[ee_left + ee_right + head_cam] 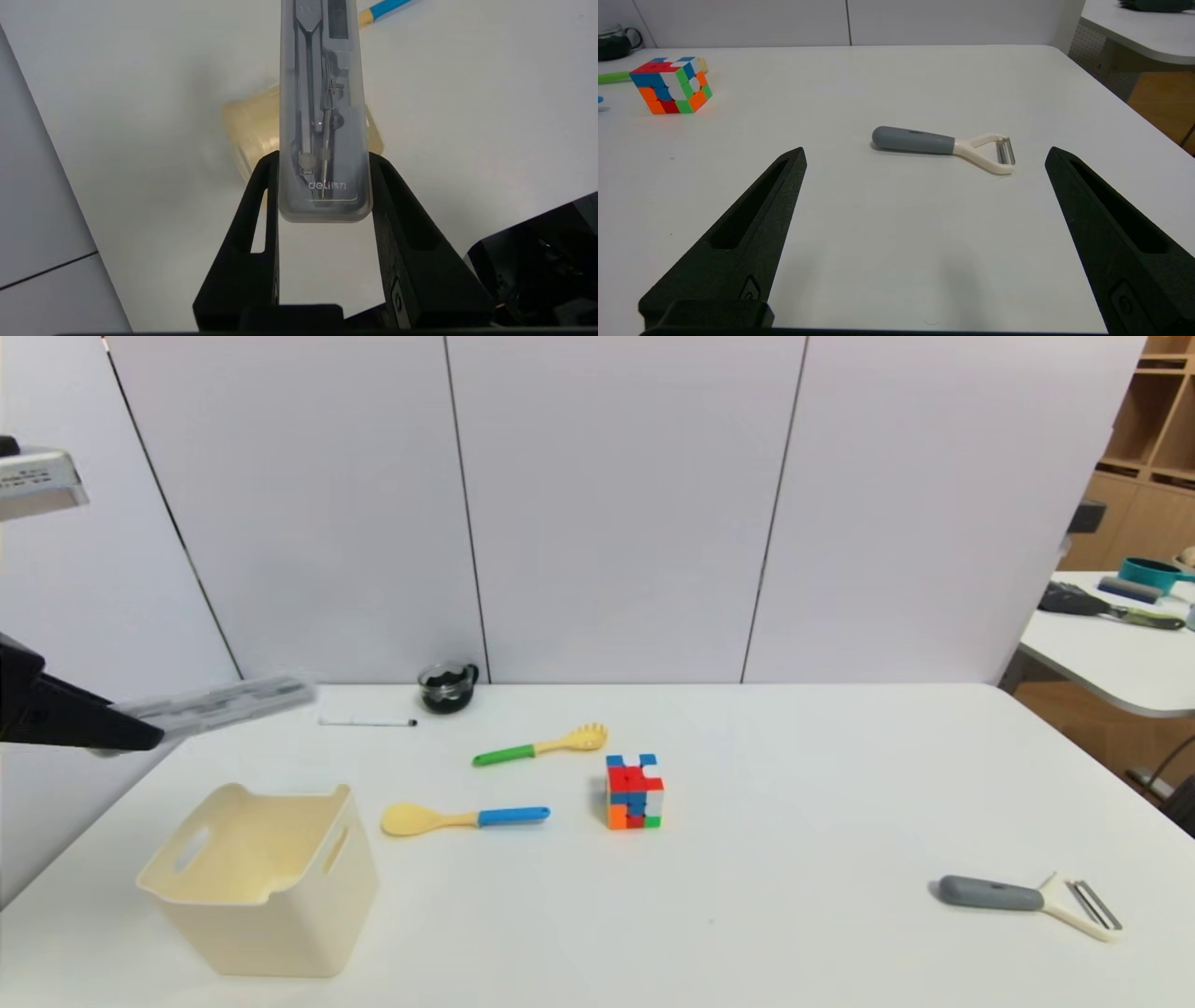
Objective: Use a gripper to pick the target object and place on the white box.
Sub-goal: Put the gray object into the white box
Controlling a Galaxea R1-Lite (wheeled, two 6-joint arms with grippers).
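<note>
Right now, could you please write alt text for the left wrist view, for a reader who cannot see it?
The left gripper clamps one end of a translucent grey case holding a drawing compass, above the white table. The cream-white box lies blurred beneath it, and a blue-handled utensil's end peeks in beyond.

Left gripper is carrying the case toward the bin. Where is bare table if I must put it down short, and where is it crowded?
Left gripper holds the case above the table. Bare: the stretch between the bin and the peeler, in front of the cube; also right of the cube. Crowded: spoon, fork, pen and cup beyond the bin.
</note>
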